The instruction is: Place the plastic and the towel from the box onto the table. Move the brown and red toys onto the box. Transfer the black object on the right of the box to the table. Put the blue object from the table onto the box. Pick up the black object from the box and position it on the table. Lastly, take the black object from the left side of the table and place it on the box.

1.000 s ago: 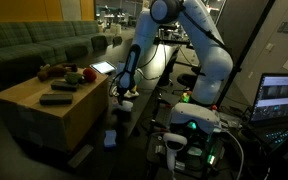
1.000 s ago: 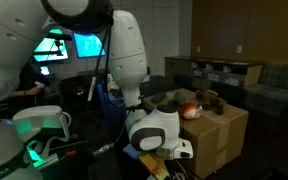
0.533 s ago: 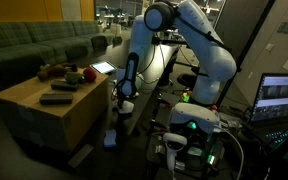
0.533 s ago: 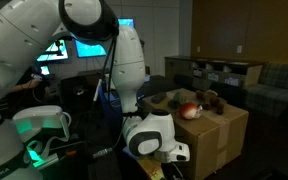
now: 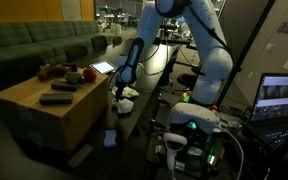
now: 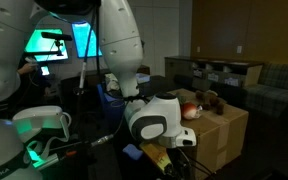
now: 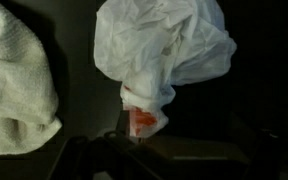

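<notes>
Dark, matte table point(image 7: 269, 110), flat, beneath everything in the wrist view. One tan cardboard box point(image 5: 24, 100), flat-topped, at 9 o'clock from the gripper point(image 5: 118, 92) in an exterior view. One nubby white towel point(image 7: 14, 80) on the table at 9 o'clock. One crumpled white plastic point(image 7: 164, 45) at 12 o'clock, apart from the towel, with its orange-patched tail hanging toward 6, just beside the gripper. Three toys atop the box: lumpy brown toy point(image 6: 210, 100), green toy, round red toy point(image 5: 87, 74). Jaw gap too dark to tell, and hold on the plastic unclear.
</notes>
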`<control>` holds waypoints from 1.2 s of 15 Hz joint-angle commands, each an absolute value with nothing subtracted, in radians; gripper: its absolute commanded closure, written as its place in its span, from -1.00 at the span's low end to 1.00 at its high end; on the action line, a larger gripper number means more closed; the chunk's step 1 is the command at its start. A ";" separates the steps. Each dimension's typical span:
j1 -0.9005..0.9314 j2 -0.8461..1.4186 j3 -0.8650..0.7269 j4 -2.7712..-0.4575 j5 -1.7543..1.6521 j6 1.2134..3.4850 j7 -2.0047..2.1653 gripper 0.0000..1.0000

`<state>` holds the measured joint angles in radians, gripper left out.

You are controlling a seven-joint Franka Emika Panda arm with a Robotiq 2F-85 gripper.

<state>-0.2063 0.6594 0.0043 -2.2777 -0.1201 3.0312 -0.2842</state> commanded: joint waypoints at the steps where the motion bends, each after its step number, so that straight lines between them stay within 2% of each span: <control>1: -0.406 0.461 0.194 -2.369 -0.088 2.900 -0.406 -1.00; 4: -0.523 0.343 0.323 -2.374 0.048 2.792 -0.530 -1.00; 7: -0.520 0.236 0.340 -2.358 0.196 2.705 -0.649 -1.00; 11: -0.397 0.124 0.252 -2.329 0.300 2.624 -0.745 -1.00; 18: -0.175 0.095 0.167 -2.267 0.320 2.666 -0.909 -1.00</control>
